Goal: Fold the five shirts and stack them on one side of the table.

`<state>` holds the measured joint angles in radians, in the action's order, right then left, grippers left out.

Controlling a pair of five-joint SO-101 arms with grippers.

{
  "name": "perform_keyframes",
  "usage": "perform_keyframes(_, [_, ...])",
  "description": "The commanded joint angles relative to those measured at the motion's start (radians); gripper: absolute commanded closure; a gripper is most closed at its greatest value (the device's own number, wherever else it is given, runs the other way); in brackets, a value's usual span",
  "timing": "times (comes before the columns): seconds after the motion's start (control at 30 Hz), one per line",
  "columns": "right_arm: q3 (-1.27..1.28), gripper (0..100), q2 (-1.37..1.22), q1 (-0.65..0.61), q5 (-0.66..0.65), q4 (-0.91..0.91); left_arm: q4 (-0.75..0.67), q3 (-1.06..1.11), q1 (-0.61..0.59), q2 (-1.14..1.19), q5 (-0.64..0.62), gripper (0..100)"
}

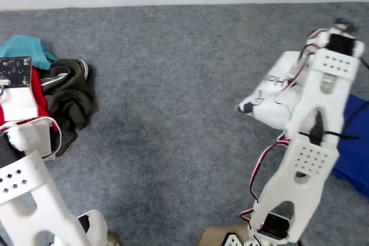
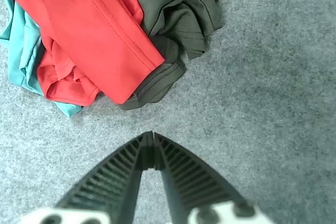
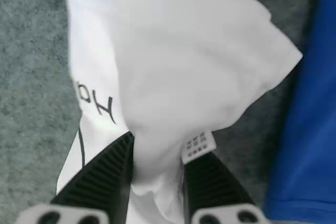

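Observation:
My right gripper [image 3: 157, 153] is shut on a fold of the white shirt [image 3: 173, 51], which has dark print and a small label. In the high view the white shirt [image 1: 268, 96] is bunched at the right, partly under the right arm [image 1: 314, 142], beside the blue shirt [image 1: 353, 142]. The blue shirt [image 3: 310, 129] lies flat next to the white one. At the left a loose pile holds a red shirt [image 2: 89, 30], an olive shirt [image 2: 178, 9] and a teal shirt [image 2: 21, 51]. My left gripper [image 2: 153, 137] is shut and empty above the grey surface, just short of that pile.
The table is covered in grey carpet [image 1: 173, 84], bare across its middle between the pile [image 1: 69, 99] and the white shirt. A pale wall runs along the far edge. The left arm [image 1: 23, 182] stands at the front left corner.

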<state>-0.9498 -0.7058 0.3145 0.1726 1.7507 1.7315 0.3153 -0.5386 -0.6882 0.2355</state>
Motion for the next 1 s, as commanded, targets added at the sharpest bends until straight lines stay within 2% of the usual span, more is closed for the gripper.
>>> perform_keyframes(0.0, [0.08,99.0,0.188,0.059,-0.114,0.047,0.006,-0.004,0.003,-0.02,0.0,99])
perform_keyframes(0.13, [0.15,98.9,0.295,0.13,-0.261,0.045,0.006,-0.005,0.003,-0.02,0.0,99])
perform_keyframes(0.43, [0.155,98.8,0.311,0.309,-0.276,0.044,0.008,-0.005,0.003,-0.02,0.0,99])
perform_keyframes(0.77, [0.15,98.8,0.186,0.407,-0.377,0.041,0.006,-0.005,0.005,-0.017,0.005,99])
perform_keyframes(0.97, [0.149,98.8,0.122,0.449,-0.416,-0.031,0.006,-0.002,0.005,-0.015,0.005,99])
